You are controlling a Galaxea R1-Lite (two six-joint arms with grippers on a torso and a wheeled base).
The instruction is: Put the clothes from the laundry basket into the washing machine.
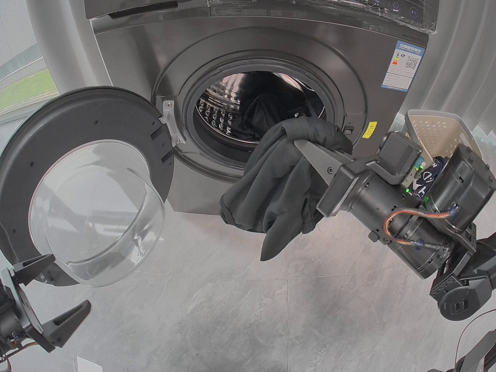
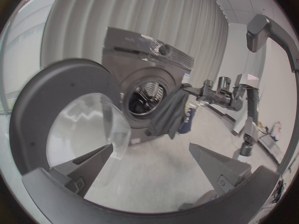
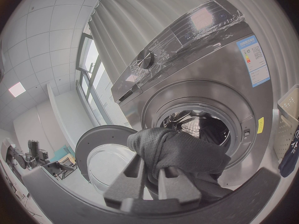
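Lower left of the frame, the left tool (image 1: 67,285) sits empty with its fingers spread wide, below the swung-open door (image 1: 77,114). At centre right, the right tool (image 1: 299,145) is clamped on a black garment (image 1: 279,192) at the mouth of the washing machine (image 1: 320,52), with most of the cloth dangling below the rim. Released here, that hanging bulk would likely drag the garment onto the floor (image 1: 232,295). The laundry basket (image 1: 439,130) stands at the far right.
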